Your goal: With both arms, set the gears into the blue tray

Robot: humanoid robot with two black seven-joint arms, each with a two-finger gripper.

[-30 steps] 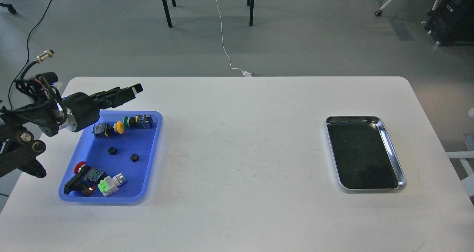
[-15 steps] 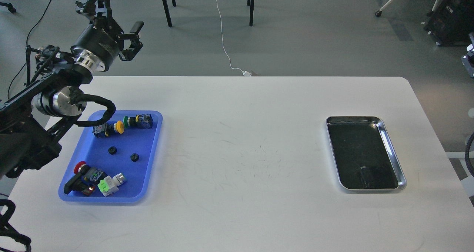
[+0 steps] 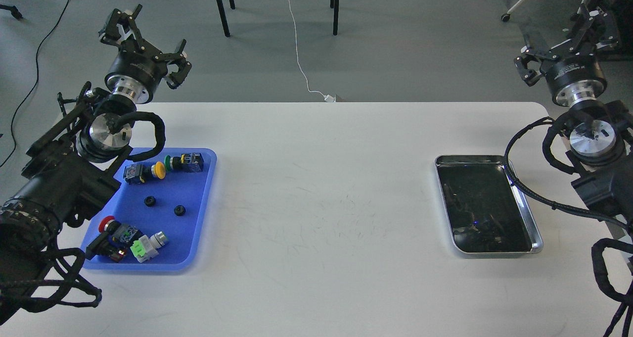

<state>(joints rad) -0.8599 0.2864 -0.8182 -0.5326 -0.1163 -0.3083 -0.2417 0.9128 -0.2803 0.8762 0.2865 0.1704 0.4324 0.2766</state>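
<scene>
Blue tray (image 3: 203, 198), near left of table (image 3: 321, 203): two gears (image 3: 150, 201) (image 3: 180, 210) lying mid-tray among switches (image 3: 163, 166). Left gripper (image 3: 143, 37) and right gripper (image 3: 564, 37): raised beyond the far edge, fingers spread, empty.

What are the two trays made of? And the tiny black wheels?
The blue tray looks like plastic: one even colour, matt, with soft rounded corners. The silver tray looks like polished metal: its rim shines and its dark bottom mirrors things above it. The two gears are dull black with no shine, perhaps plastic or rubber; they are too small to tell.
</scene>
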